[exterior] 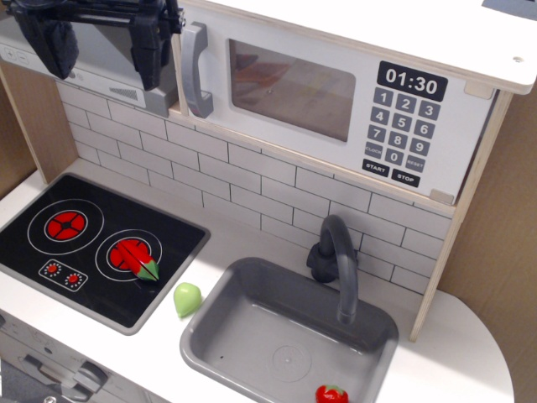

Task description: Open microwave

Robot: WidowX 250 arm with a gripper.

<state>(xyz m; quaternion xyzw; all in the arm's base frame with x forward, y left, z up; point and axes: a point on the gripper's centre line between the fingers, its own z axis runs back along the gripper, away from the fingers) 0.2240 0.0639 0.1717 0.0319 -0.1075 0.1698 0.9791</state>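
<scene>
The toy microwave (pixel 336 92) sits at the top of the play kitchen. Its white door is closed, with a clear window (pixel 292 89), a grey vertical bar handle (pixel 195 69) at its left edge, a black clock display (pixel 411 81) reading 01:30 and a dark keypad (pixel 403 134). My gripper (pixel 101 46) is at the top left, in front of the range hood (pixel 109 71). Its two black fingers hang down, spread apart and empty. The right finger (pixel 149 50) is just left of the handle, not touching it.
Below are a white tiled backsplash (pixel 252 189), a black stove top (pixel 92 248) with red burners, a grey sink (pixel 285 336) with a dark faucet (pixel 336 260), a green toy (pixel 187 298) on the counter, a red-green toy (pixel 138 260) on the stove and a red toy (pixel 331 394) in the sink.
</scene>
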